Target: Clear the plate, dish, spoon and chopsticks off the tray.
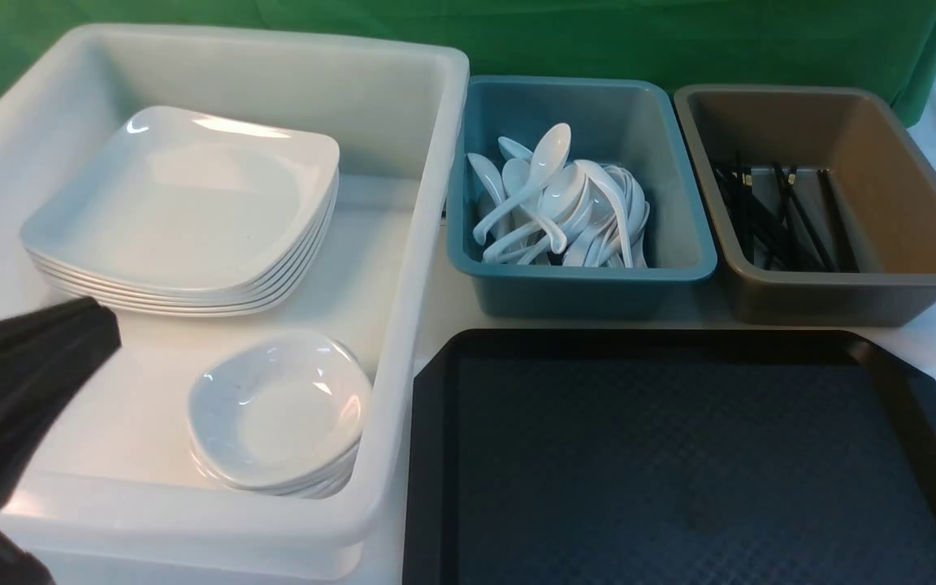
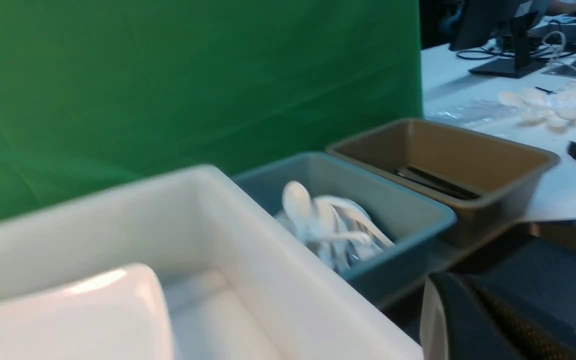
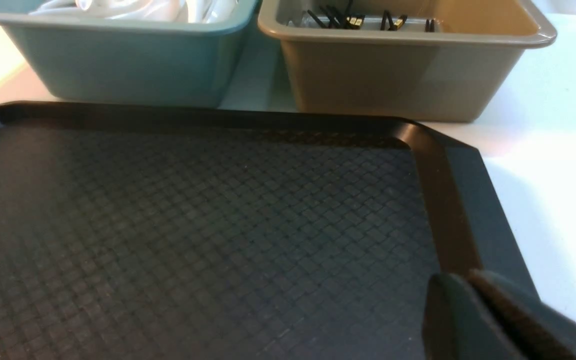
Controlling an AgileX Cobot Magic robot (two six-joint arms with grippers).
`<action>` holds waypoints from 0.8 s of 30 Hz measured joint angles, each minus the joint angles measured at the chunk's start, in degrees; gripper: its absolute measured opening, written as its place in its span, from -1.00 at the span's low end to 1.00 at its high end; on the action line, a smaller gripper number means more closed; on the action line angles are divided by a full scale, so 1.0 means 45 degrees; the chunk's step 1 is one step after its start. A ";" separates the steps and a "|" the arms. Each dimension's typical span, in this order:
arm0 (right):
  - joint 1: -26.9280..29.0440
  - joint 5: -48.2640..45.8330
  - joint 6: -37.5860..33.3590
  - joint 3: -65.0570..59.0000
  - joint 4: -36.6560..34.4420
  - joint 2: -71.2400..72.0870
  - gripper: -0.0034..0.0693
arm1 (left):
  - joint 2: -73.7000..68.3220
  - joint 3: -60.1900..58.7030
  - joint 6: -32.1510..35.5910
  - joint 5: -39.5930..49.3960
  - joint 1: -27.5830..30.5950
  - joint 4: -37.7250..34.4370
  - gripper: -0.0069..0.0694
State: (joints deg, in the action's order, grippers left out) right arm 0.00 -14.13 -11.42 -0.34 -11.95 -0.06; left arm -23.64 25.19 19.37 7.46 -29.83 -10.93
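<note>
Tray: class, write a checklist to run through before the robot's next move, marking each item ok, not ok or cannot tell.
1. Tray floor bare where visible: ok.
2. Plates stacked in white bin: ok.
3. Dishes stacked beside them: ok.
4. Spoons in teal bin: ok.
5. Chopsticks in brown bin: ok.
6. Right jaws shut: cannot tell.

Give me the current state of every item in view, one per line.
Black diamond-textured tray: bare, nothing on it.
Large white bin: holds both stacks.
White square plates: stacked, upright.
Small white dishes: stacked beside the plates.
Teal bin: white soup spoons piled inside.
Brown bin: black chopsticks lying inside.
Left gripper: shut, empty.
</note>
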 joint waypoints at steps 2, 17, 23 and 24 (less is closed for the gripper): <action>0.0000 0.0000 0.0000 0.0000 0.0000 0.0000 -0.69 | 0.0258 -0.0206 -0.0261 -0.0562 0.0645 0.0356 -0.81; 0.0000 0.0001 0.0000 0.0000 0.0000 0.0000 -0.57 | 0.5219 -0.5576 -0.3280 -0.0024 0.6996 0.0830 -0.81; 0.0000 0.0017 0.0000 0.0000 0.0000 0.0000 -0.53 | 0.5260 -0.5692 -0.3835 0.1276 0.7010 0.1148 -0.81; 0.0000 0.0017 0.0000 0.0000 0.0000 0.0000 -0.52 | 0.5260 -0.5692 -0.3863 0.1276 0.7010 0.1223 -0.81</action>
State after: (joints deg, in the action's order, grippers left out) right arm 0.00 -14.05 -11.42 -0.34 -11.95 -0.06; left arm 0.03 -0.43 1.99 13.20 1.72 -5.43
